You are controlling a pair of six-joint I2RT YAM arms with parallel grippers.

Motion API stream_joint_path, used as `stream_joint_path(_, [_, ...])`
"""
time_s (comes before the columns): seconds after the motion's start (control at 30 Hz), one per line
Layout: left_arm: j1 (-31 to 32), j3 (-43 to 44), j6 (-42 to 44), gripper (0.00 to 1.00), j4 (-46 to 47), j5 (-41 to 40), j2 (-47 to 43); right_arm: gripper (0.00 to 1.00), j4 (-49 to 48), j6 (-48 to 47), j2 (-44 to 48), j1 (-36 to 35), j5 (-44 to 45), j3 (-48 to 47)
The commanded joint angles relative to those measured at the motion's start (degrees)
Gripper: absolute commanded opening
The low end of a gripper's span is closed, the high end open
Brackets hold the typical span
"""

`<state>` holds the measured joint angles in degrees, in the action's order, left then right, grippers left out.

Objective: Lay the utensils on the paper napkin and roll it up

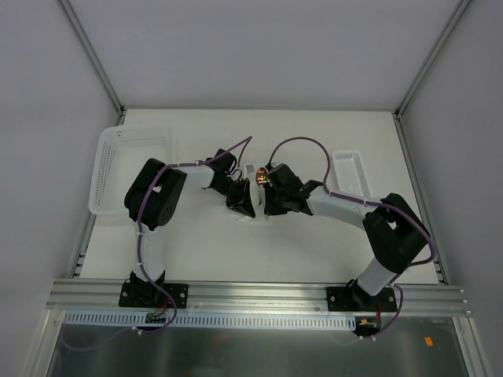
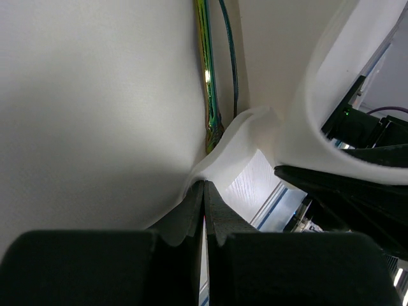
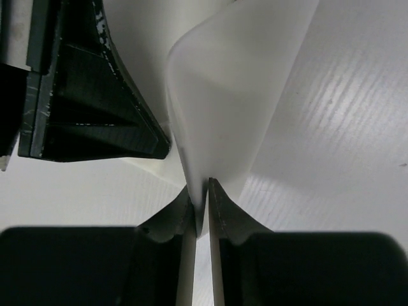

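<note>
Now both grippers pinch the napkin (image 2: 245, 150) mid-table: left gripper (image 2: 204, 187) is clenched on its edge, right gripper (image 3: 199, 189) on a raised fold. Utensils (image 2: 208, 83) lie in the napkin's curl, with the spoon (image 1: 266, 177) bowl showing at the far end. The big basket (image 1: 106, 169) on the left and the small basket (image 1: 336, 169) on the right sit well apart from it.

Top view high above table (image 1: 314, 251), looking down. Wrist views very close, probably facing each other, sharing paper napkin (image 3: 217, 108).
</note>
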<state>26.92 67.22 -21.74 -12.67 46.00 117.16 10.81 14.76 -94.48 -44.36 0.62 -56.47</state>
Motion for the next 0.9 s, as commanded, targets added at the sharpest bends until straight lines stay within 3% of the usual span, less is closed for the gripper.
stream_joint_path(0.0, [-0.6,-1.4,1.3,0.0,-0.5,-6.4,2.5,0.14,-4.3,0.4,-0.4,-0.6,-3.7,-1.7])
stream_joint_path(0.4, [-0.6,-1.4,1.3,0.0,-0.4,-6.5,2.8,0.11,-7.5,1.6,-2.6,-0.8,-6.9,-1.1])
stream_joint_path(0.57, [-0.6,-1.4,1.3,0.0,-0.4,-6.6,2.6,0.28,-7.7,1.8,-4.1,-0.6,-8.2,-0.9])
stream_joint_path(0.87, [-0.7,-1.8,1.3,0.0,-0.4,-6.6,1.6,0.41,-10.2,2.2,-5.2,0.8,-11.0,2.8])
